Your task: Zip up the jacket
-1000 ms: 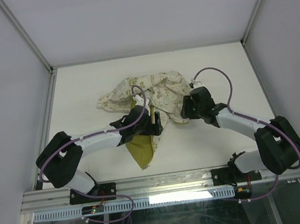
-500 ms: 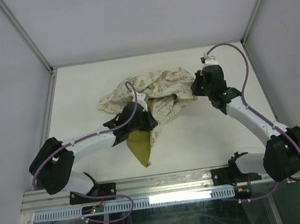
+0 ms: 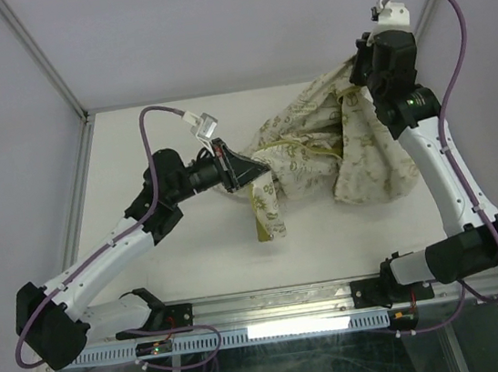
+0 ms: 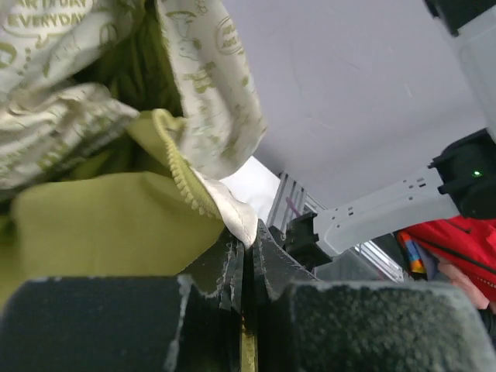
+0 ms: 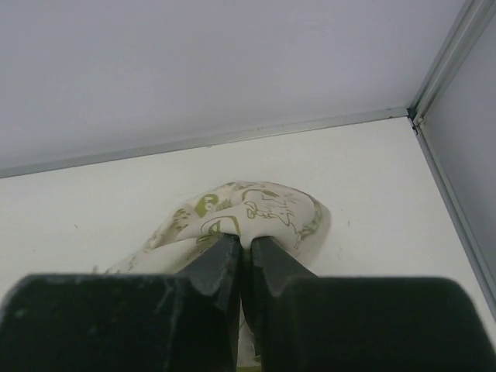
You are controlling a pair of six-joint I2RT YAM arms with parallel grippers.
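Top external view: the jacket (image 3: 317, 145), which a second ago was bunched low at the middle of the table (image 3: 134, 146), is now seen lifted and stretched out between the two arms. The right gripper (image 3: 358, 72) has been raised high toward the far right corner, while the left gripper (image 3: 251, 169) has been drawn almost straight up. The right wrist view shows a fold of printed fabric (image 5: 248, 209) clenched tightly in the right gripper (image 5: 244, 246). In the left wrist view, the left gripper (image 4: 246, 242) is clamped on a cream edge of the jacket (image 4: 77, 209), with a run of zipper teeth (image 4: 182, 174) lying just beside the pinch. One flap hangs below the left grip and the bulk droops below the right; whether either touches the table cannot be told. The garment is judged to have been opened out so its front edges can be found. The zipper is not yet joined, and most of the task is left.
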